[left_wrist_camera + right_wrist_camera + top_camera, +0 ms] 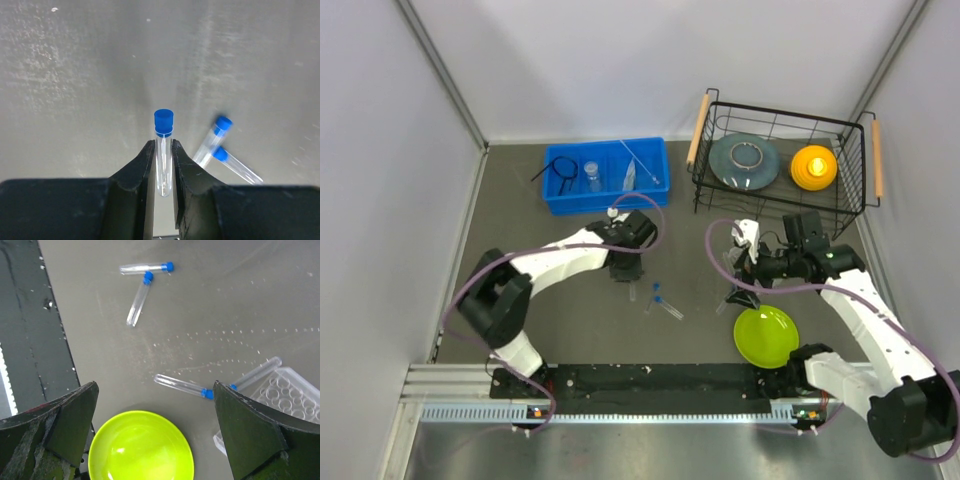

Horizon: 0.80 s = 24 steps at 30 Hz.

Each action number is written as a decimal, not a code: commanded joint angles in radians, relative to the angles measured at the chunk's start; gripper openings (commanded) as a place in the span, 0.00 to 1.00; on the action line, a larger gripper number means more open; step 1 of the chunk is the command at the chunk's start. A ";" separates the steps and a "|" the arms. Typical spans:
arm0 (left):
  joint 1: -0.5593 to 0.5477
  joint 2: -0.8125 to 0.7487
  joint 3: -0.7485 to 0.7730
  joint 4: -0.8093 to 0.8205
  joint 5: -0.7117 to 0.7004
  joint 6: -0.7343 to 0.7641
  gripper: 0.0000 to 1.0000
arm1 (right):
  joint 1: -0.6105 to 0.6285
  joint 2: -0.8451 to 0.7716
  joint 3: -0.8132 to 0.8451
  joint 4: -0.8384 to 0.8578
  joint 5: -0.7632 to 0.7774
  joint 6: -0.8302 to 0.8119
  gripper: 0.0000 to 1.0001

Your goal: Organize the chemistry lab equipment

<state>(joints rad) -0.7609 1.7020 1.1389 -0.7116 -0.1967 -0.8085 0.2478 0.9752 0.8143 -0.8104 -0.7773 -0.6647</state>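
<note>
My left gripper (163, 144) has its jaws drawn in narrow on a blue-capped tube (164, 165), one finger pressed to each side of the clear body just below the cap. This tube sits near the middle of the table (570, 330), on the near side of the blue bin (605, 178) that stands by the far edge. I cannot tell whether it rests on the surface or hangs just above it.

What matters is the tube's axis. It runs in line with my fingers, with the cap poking out past the tips and the rounded bottom tucked back toward my wrist. I judge that this makes for an awkward carry, because the closed end must go down first into a hole. So I will have to swing the wrist round until the cap points up.

The two loose tubes (216, 136) lie just to the right of my jaws, touching each other in a V. They are clear of my fingers but close enough to be knocked if I sweep sideways at this height.

The tube rack (295, 400) lies well off toward the right edge of the table, beside the lime-green plate (141, 450) and under my right gripper (154, 386). That gripper hangs with its jaws spread wide and holds nothing. The right arm is the nearer one to the rack, and to the two tubes (181, 385) lying beside it. I must therefore cross toward that arm's side.
</note>
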 commanded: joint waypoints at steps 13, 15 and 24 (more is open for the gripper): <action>0.011 -0.559 -0.343 0.756 0.359 -0.270 0.11 | 0.261 0.253 0.284 0.106 -0.309 0.399 0.99; 0.011 -0.581 -0.341 0.790 0.327 -0.288 0.10 | 0.261 0.279 0.302 0.151 -0.309 0.517 0.99; -0.012 -0.573 -0.327 0.810 0.238 -0.376 0.10 | 0.297 0.349 0.287 0.407 -0.336 0.841 0.94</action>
<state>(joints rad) -0.7547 1.1347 0.8017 0.0296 0.0898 -1.1301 0.5220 1.3079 1.0679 -0.5579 -1.0615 -0.0174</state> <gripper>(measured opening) 0.199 0.975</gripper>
